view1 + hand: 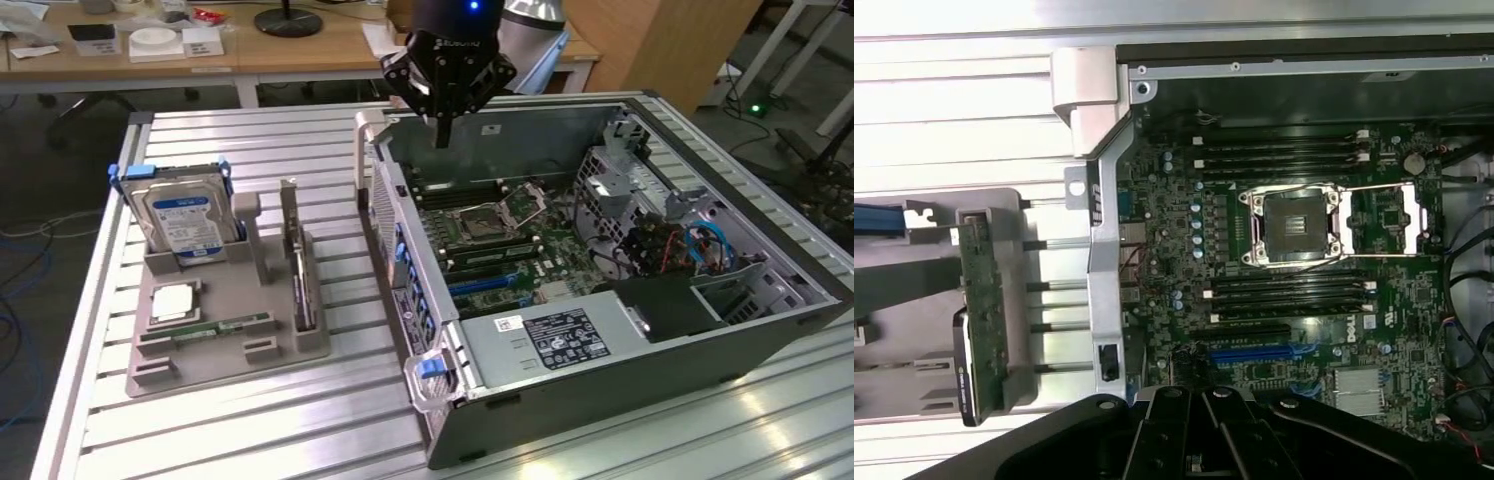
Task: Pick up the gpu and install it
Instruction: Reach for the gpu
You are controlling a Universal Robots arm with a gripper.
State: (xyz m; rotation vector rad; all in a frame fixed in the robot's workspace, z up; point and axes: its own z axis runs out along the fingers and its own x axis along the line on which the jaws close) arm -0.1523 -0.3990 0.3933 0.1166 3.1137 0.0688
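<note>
The gripper [442, 135] hangs over the open computer case [601, 395], its two fingers pressed together and holding nothing. In the exterior view it sits above the far end of the motherboard [494, 230], well apart from the gpu [302, 275]. The gpu stands on its long edge in a slot of the grey parts tray [240, 300], which lies on the slatted metal table [267, 150] to the exterior view's left of the case. The gpu's silver bracket is at the end farther from the camera. On the same tray, a hard drive [187, 220] with a blue label stands upright in its holder, and a narrow green memory stick [220, 327] lies flat near the tray's front. The case lies on its side with its side panel off. The wrist view looks down into it onto the motherboard, where the CPU socket [1299, 225] sits between banks of memory slots, and a blue expansion slot [1254, 353] lies close to the gripper's dark body. The gpu appears there edge-on beside the case wall.
</note>
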